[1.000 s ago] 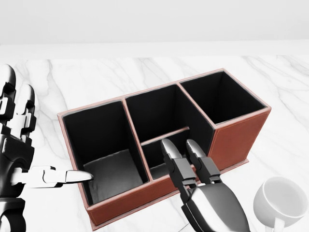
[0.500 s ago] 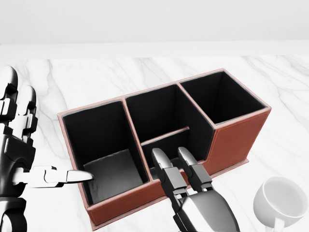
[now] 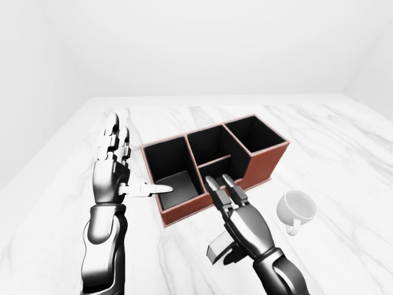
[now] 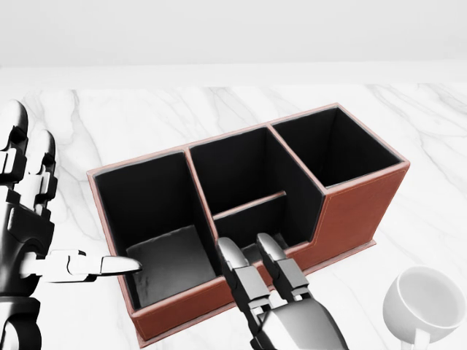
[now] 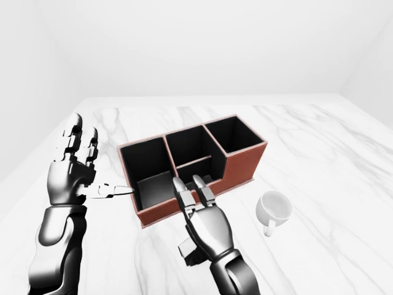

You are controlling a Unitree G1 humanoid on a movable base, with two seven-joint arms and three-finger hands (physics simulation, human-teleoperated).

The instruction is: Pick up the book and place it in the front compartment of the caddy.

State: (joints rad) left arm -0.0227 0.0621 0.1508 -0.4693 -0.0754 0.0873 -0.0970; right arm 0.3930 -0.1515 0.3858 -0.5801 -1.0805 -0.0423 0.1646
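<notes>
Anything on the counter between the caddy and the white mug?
No. In the left-eye view the stretch between the caddy and the white mug is bare marble counter. The right hand sits left of that gap, not in it.

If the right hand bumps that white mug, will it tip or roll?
Probably it slides rather than tips: the white mug stands upright on the smooth marble table, squat, wide-mouthed. Its handle would likely stop much rolling. It looks empty, so likely light; the right robot hand is apart from it.
</notes>
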